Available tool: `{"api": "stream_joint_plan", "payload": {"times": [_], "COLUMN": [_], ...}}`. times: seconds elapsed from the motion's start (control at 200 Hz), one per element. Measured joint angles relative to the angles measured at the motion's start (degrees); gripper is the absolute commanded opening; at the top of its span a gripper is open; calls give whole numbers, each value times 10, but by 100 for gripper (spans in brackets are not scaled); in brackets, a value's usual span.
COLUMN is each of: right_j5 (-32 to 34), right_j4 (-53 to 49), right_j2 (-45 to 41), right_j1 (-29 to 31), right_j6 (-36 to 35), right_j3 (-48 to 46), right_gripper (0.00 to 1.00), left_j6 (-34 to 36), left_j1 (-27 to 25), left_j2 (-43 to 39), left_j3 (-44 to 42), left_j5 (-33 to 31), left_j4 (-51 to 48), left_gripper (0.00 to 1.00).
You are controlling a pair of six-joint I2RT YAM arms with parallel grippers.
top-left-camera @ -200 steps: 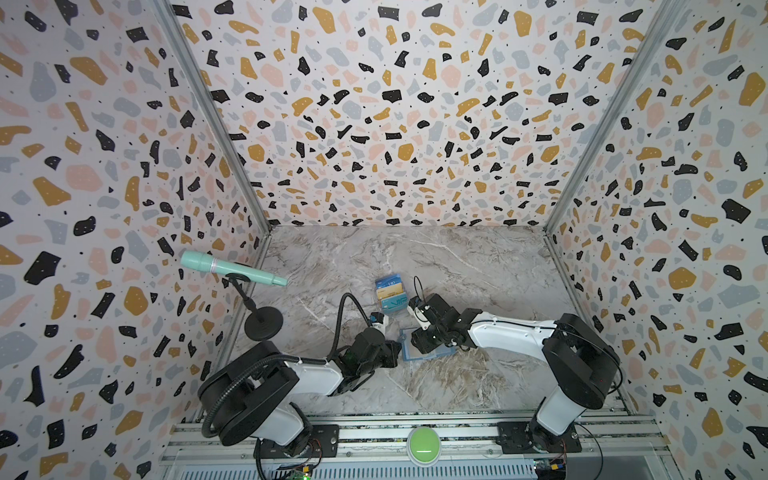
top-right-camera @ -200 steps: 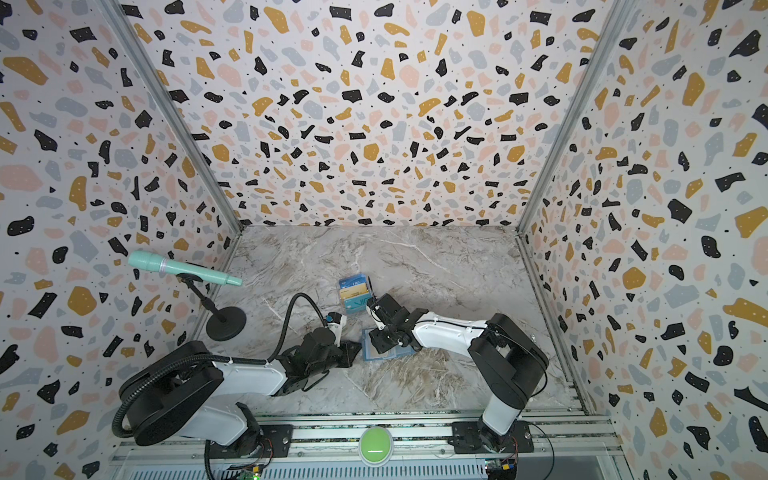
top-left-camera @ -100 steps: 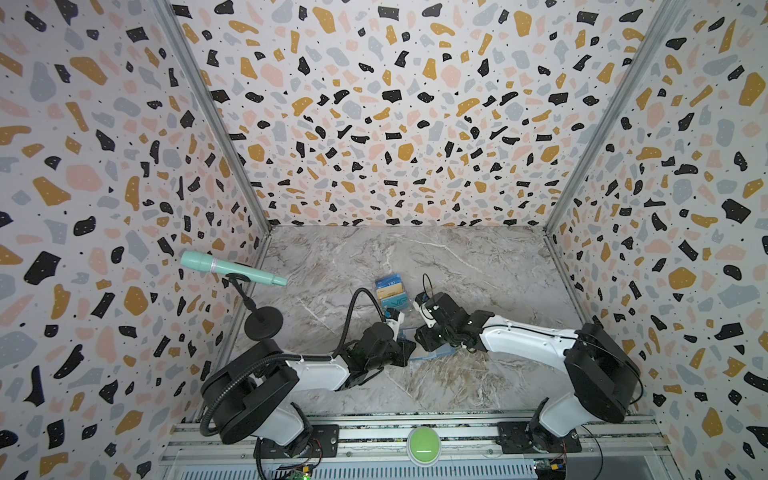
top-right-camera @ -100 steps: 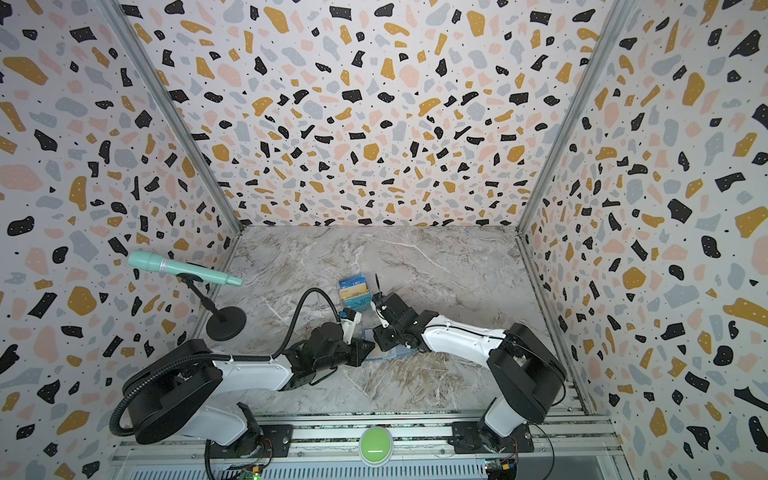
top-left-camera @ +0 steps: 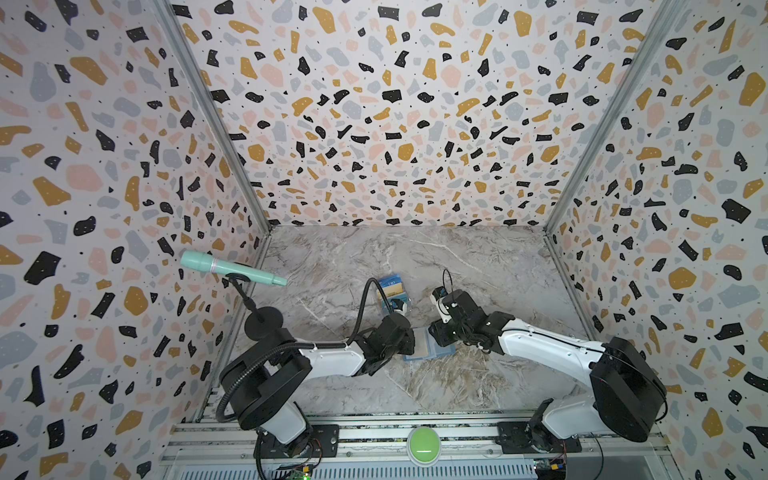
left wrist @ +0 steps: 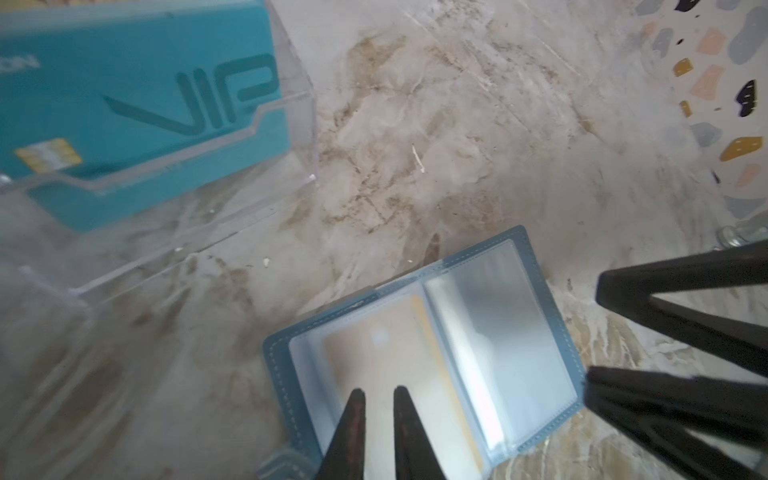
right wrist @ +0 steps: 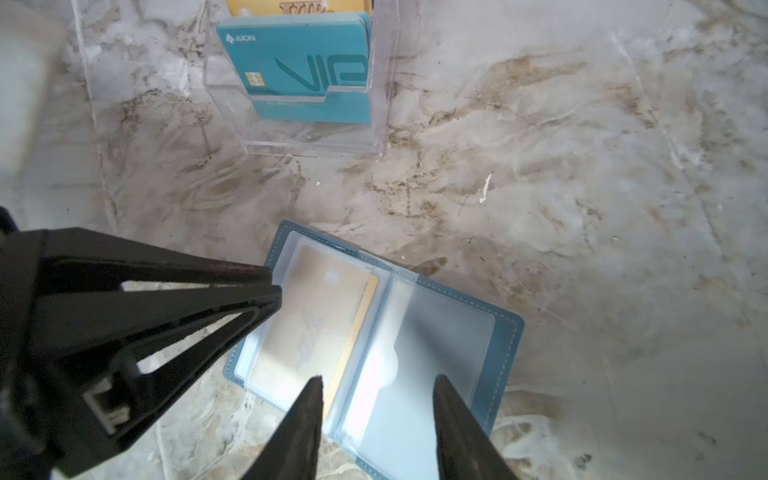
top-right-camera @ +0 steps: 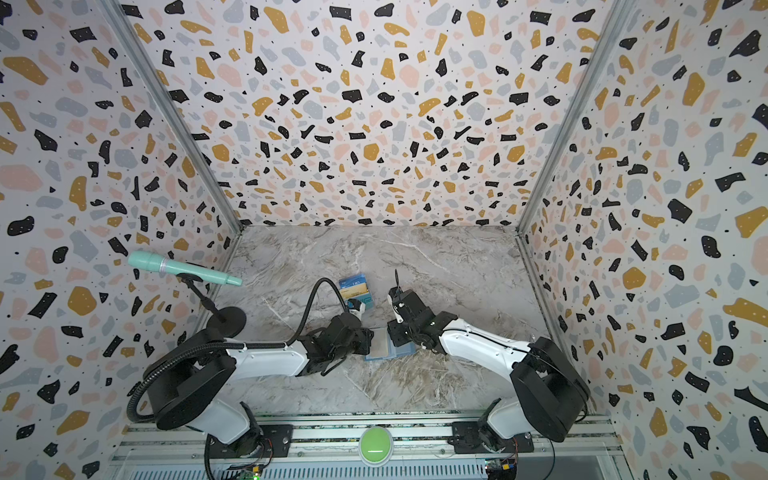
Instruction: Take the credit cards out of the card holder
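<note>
The dusty-blue card holder (top-left-camera: 429,348) (top-right-camera: 383,348) lies open flat on the marble between both grippers. A tan-gold credit card (left wrist: 386,332) (right wrist: 316,307) sits inside one clear sleeve; the facing sleeve (right wrist: 440,332) looks empty. My left gripper (left wrist: 379,392) (top-left-camera: 409,338) is almost shut, with a slim gap and nothing visible between its tips, at the outer edge of the gold card's page. My right gripper (right wrist: 379,379) (top-left-camera: 437,336) is open, its tips spanning the fold and the empty sleeve. Whether either touches the holder is unclear.
A clear acrylic stand (top-left-camera: 394,291) (right wrist: 311,141) holding a teal VIP card (right wrist: 307,70) (left wrist: 145,104) and a gold one behind stands just beyond the holder. A mint microphone (top-left-camera: 232,272) on a black stand is at the left. A green button (top-left-camera: 424,444) sits on the front rail.
My left gripper has moved right, up to the holder's edge. The right gripper's jaws have narrowed and its arm has drawn slightly right. The holder stays open.
</note>
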Motion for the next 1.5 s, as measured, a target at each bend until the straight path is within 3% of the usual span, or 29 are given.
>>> {"api": "stream_joint_plan", "payload": {"times": [0.526, 1.001, 1.322, 1.502], "right_j5": [-28, -37, -7, 21], "right_j4": [9, 10, -15, -26], "right_j2": [22, 77, 126, 156], "right_j1": [2, 42, 62, 79], "right_j6": [-11, -36, -38, -37], "right_j3": [0, 34, 80, 96], "right_gripper": [44, 45, 67, 67], "left_j6": [-3, -21, -32, -35], "left_j1": [-3, 27, 29, 33], "left_j2": [-10, -10, -20, -18], "left_j3": [-36, -78, -120, -131], "left_j5": [-1, 46, 54, 62], "left_j4": [-30, 61, 120, 144], "left_gripper": [16, 15, 14, 14]}}
